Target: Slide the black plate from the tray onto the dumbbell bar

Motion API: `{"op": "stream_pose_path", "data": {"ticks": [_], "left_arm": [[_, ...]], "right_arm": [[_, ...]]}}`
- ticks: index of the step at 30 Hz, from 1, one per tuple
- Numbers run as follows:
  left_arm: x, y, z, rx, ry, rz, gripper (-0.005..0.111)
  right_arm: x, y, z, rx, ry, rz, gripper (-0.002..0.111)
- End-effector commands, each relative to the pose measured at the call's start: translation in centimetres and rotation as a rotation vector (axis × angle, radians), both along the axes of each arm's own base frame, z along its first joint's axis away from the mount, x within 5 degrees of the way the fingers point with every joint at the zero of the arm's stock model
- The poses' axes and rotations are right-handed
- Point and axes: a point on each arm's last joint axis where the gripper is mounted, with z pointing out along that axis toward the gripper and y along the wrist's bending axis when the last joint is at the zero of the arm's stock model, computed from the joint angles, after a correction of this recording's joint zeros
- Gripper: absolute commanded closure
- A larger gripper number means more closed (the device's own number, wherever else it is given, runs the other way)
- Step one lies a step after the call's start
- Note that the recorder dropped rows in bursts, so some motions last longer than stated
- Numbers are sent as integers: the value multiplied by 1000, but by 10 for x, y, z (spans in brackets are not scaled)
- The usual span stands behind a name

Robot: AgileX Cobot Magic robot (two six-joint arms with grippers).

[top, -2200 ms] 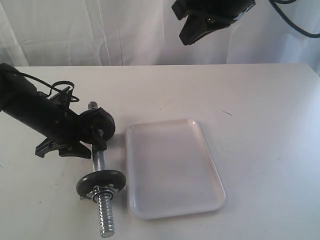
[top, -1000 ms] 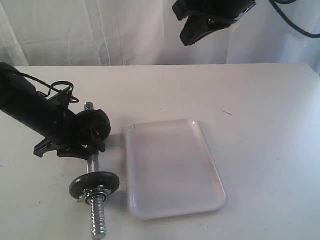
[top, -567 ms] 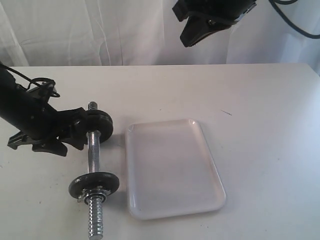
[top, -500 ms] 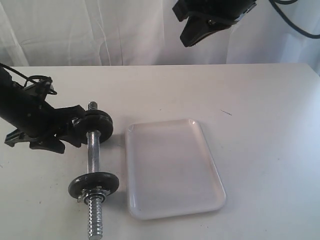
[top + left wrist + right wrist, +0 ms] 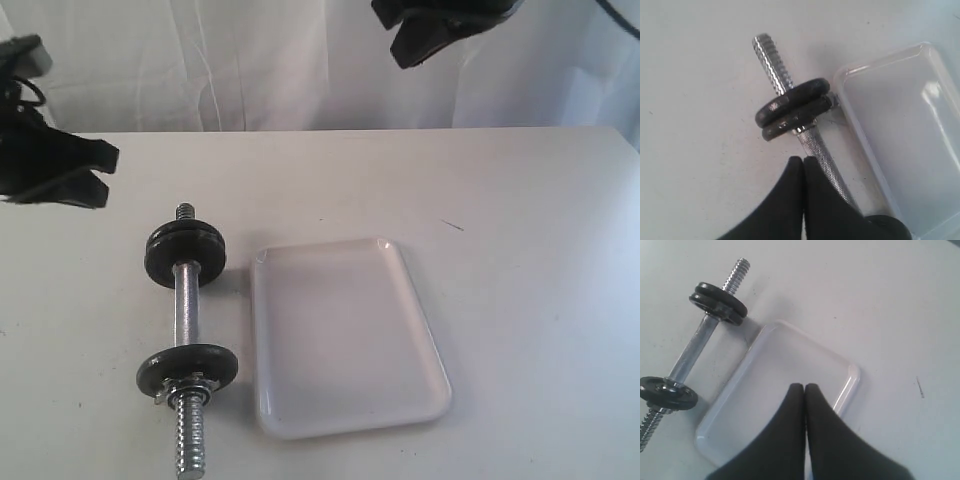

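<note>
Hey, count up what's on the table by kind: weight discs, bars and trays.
Dark round metal weight discs: 3
Chrome threaded steel dumbbell bar: 1
White glossy rectangular tray: 1
Total: 5

Plain white table carries a short chrome threaded dumbbell bar towards its left edge, and just beside it lies a glossy white rectangular tray.

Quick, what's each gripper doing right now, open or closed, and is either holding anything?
Left gripper: jaws closed, holding nothing.
Right gripper: jaws closed, holding nothing.
</note>
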Motion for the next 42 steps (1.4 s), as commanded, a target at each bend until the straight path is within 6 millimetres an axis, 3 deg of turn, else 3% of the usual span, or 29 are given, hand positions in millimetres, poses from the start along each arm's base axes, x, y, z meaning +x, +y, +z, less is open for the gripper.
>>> {"op": "stream_pose_path", "data": {"ticks": [1,6,9,13,16,20,24,36,42], "left_arm": [[-38,14,40,66,-207,-5,107],[-94,30,61,99,-432,27,107],[-133,40,59,95,-529,66,107],[-168,49,38,103,-588,84,107],[-182,53,18,119,-616,90,107],[-188,58,-8,198,-607,81,107],[-189,58,-16,209,-588,73,107],[-189,58,-15,210,-594,73,107],[-190,59,-29,247,-587,64,107]], "right_arm": [[-28,-13,27,46,-84,-34,108],[-64,-27,21,101,-173,-80,108],[-83,-37,-9,121,-210,-131,108],[-110,-51,-52,141,-266,-196,108],[-128,-59,-79,135,-262,-218,108],[-147,-66,-106,113,-203,-221,108],[-161,-68,-119,72,-100,-190,108],[-164,-68,-121,62,-73,-181,108],[-163,-68,-121,62,-74,-182,108]]}}
